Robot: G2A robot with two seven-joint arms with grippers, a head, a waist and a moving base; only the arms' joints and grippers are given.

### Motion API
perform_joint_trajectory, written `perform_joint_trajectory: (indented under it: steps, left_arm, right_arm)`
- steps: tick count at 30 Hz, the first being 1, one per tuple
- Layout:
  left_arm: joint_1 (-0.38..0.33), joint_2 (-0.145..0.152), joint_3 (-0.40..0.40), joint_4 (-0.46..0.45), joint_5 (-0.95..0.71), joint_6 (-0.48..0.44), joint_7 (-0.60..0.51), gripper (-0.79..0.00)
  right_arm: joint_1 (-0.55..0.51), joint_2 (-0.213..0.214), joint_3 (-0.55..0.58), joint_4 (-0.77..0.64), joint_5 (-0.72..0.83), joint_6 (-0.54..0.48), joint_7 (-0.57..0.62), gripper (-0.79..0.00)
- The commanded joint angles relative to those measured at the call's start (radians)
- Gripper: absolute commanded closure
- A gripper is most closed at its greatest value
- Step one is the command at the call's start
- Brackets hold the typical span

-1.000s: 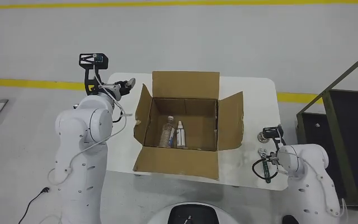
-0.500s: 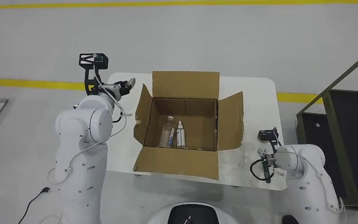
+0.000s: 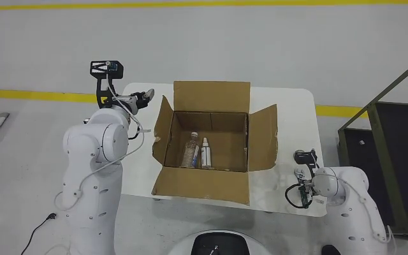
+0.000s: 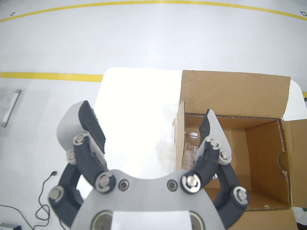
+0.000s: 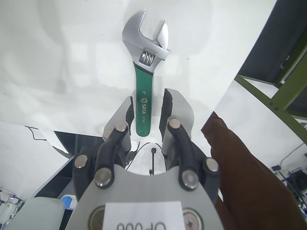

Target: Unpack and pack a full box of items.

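Right fingers (image 5: 167, 106) part open, flanking green handle of wrench (image 5: 143, 77), clear gap on one side, no grip. Wrench flat on white surface (image 5: 60, 48), metal head pointing away from fingers, near surface's right front corner. Left fingers (image 4: 92, 123) spread wide, nothing held, hovering over far left corner of surface, just beside left flap of box (image 4: 235, 92). Box open, four flaps folded out, standing mid-surface. Inside, on box floor, toward left side: clear bottle (image 3: 190, 150) and small white spray bottle (image 3: 205, 153), lying side by side. Beyond surface's right edge, dark rack with green frame (image 3: 382, 140).
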State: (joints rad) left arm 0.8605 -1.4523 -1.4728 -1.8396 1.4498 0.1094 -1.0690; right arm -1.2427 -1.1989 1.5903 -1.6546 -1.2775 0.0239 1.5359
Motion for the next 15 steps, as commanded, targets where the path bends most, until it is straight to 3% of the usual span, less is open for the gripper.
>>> perform_joint_trajectory:
  steps: [1, 15]
  left_arm:
    - [0.000, 0.000, 0.000, 0.000, 0.000, 0.000, 0.000, -0.785]
    - [0.000, 0.000, 0.000, 0.000, 0.000, 0.000, 0.000, -0.785]
  right_arm:
    - [0.001, 0.003, -0.002, 0.003, 0.001, 0.005, 0.000, -0.274]
    - [0.006, 0.021, -0.027, 0.027, 0.016, 0.018, 0.000, -0.265]
